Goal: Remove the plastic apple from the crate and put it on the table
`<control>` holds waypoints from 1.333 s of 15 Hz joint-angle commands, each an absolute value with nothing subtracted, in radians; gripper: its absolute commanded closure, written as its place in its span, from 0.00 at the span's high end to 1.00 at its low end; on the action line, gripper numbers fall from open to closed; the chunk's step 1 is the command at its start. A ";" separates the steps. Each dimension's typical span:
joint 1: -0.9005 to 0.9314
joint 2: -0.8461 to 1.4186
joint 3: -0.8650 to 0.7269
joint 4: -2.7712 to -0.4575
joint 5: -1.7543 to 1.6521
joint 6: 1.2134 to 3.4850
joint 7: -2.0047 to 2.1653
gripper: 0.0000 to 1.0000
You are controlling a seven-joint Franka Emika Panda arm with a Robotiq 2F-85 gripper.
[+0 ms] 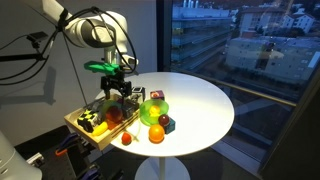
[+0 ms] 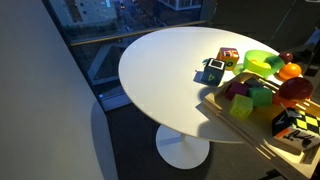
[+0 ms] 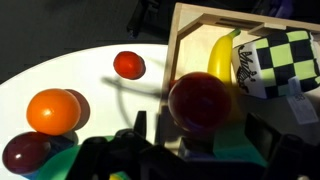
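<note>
The black robot gripper (image 3: 198, 150) is hovering, fingers spread wide, over the small round dark-red plastic apple (image 3: 200, 100), which is lying, seemingly untouched, inside the shallow light-wood crate (image 3: 175, 50) beside a yellow banana (image 3: 220, 60) on the round white table (image 3: 80, 80).

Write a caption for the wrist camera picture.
Open gripper poised over the plastic apple in the crate, a banana beside it, an orange ball on the table.

In an exterior view I'm seen from high and well back, the whole table (image 1: 205, 105) below, crate (image 1: 85, 128) lower left. In an exterior view from nearer and lower, the table (image 2: 160, 65) fills the middle, crate (image 2: 245, 128) far right. My wrist camera stares down close at the crate's corner (image 3: 177, 50); all three share it.
</note>
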State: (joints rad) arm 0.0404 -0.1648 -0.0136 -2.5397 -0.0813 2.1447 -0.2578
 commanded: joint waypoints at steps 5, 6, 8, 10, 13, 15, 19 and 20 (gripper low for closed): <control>0.036 -0.158 -0.010 -2.548 -0.079 2.172 -0.260 1.00; 0.036 -0.156 -0.010 -2.552 -0.079 2.188 -0.255 1.00; 0.035 -0.153 -0.011 -2.563 -0.075 2.223 -0.259 1.00; 0.037 -0.148 -0.013 -2.574 -0.064 2.256 -0.273 1.00; 0.040 -0.141 -0.013 -2.593 -0.053 2.291 -0.286 1.00; 0.041 -0.137 -0.014 -2.602 -0.041 2.300 -0.299 1.00; 0.041 -0.125 -0.020 -2.614 0.000 2.312 -0.346 1.00; 0.041 -0.122 -0.021 -2.615 0.013 2.311 -0.362 1.00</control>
State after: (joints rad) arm 0.0404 -0.1250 -0.0136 -2.6043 -0.0285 2.2907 -0.3062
